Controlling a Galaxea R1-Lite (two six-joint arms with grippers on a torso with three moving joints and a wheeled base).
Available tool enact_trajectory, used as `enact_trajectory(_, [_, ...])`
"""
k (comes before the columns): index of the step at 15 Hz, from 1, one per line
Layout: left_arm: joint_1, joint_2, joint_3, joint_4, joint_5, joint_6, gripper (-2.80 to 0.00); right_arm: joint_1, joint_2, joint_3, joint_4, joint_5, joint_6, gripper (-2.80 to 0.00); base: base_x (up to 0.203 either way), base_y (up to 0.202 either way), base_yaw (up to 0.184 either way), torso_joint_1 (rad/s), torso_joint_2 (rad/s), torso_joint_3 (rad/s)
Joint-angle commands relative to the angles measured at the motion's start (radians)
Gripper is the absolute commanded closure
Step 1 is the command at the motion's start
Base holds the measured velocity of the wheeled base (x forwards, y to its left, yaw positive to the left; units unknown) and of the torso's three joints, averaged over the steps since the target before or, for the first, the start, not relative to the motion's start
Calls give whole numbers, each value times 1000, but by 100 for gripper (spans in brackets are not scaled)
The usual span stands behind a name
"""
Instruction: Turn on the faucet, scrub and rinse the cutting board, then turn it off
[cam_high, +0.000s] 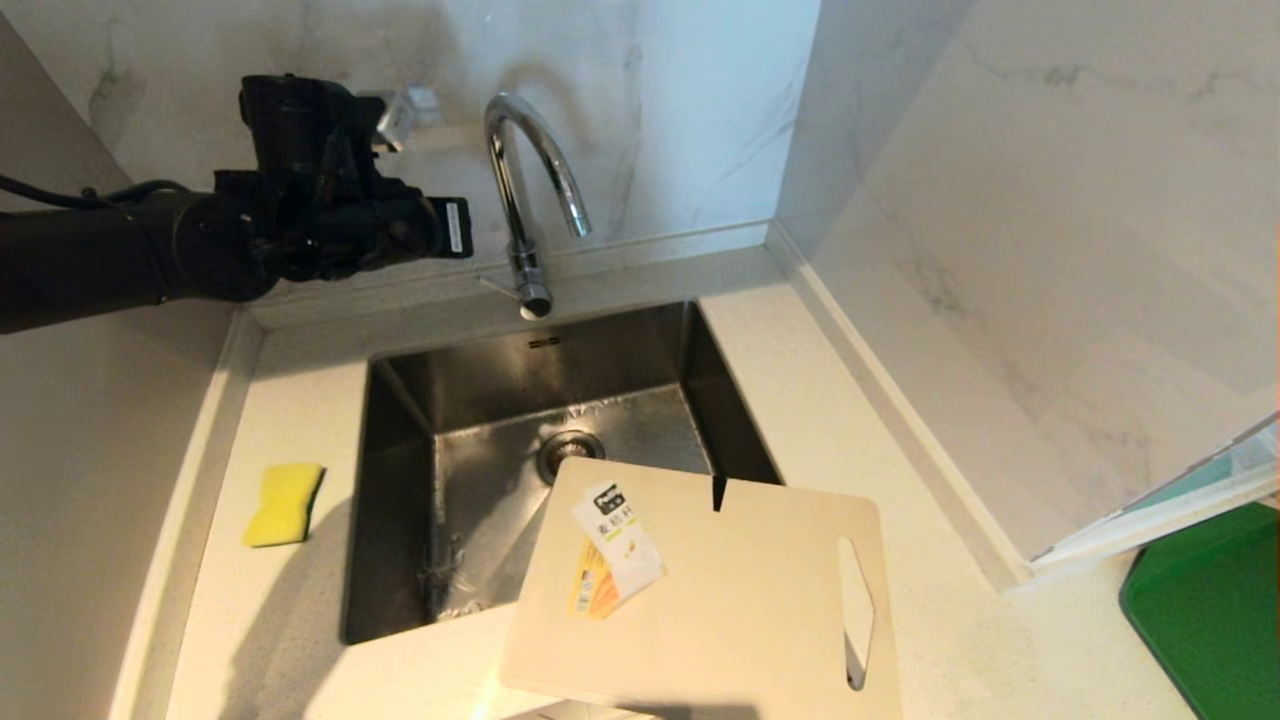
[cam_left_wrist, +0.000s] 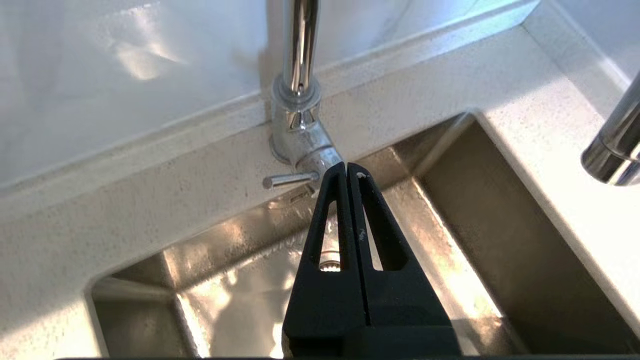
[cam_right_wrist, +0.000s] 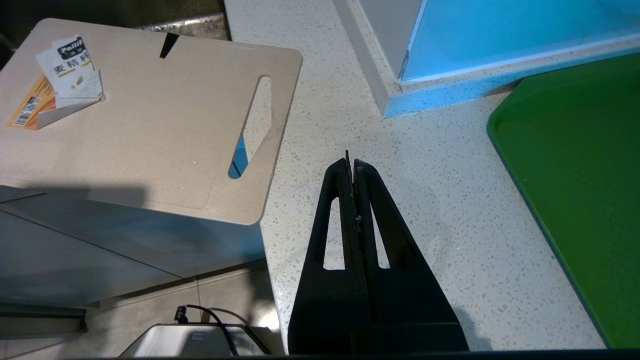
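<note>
The closed, empty left claw (cam_left_wrist: 347, 169) hovers beside the chrome gooseneck faucet (cam_high: 522, 190), whose spout points over the steel sink (cam_high: 400, 420). The right claw (cam_right_wrist: 350, 162) is closed, empty.

A pale speckled stone tabletop (cam_high: 880, 400) runs around a steel sink (cam_high: 400, 430) sunk into it and meets marble walls at the back and on both sides. A yellow sponge (cam_high: 284, 504) lies flat on the tabletop just left of the sink. The chrome faucet (cam_high: 524, 205) stands on the strip behind the sink. The beige cutting board (cam_high: 740, 610) rests on the near part, one corner overhanging the sink and its front edge past the tabletop's edge; a white-and-orange label (cam_high: 612, 550) sits on it. A green mat (cam_high: 1215, 590) lies at the far right.
</note>
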Motion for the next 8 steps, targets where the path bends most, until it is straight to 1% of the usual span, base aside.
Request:
enact_trajectory(1, [0, -45, 64, 7, -8, -10, 0, 1, 0, 0, 0, 0, -1, 0, 0, 0, 0, 0, 0, 0])
enact_trajectory(5, [-5, -174, 301, 14, -43, -14, 0, 0, 0, 0, 0, 0, -1, 0, 0, 0, 0, 0, 0, 0])
enact_trajectory(8, [-5, -309, 469, 12, -55, -12, 0, 1, 0, 0, 0, 0, -1, 0, 0, 0, 0, 0, 0, 0])
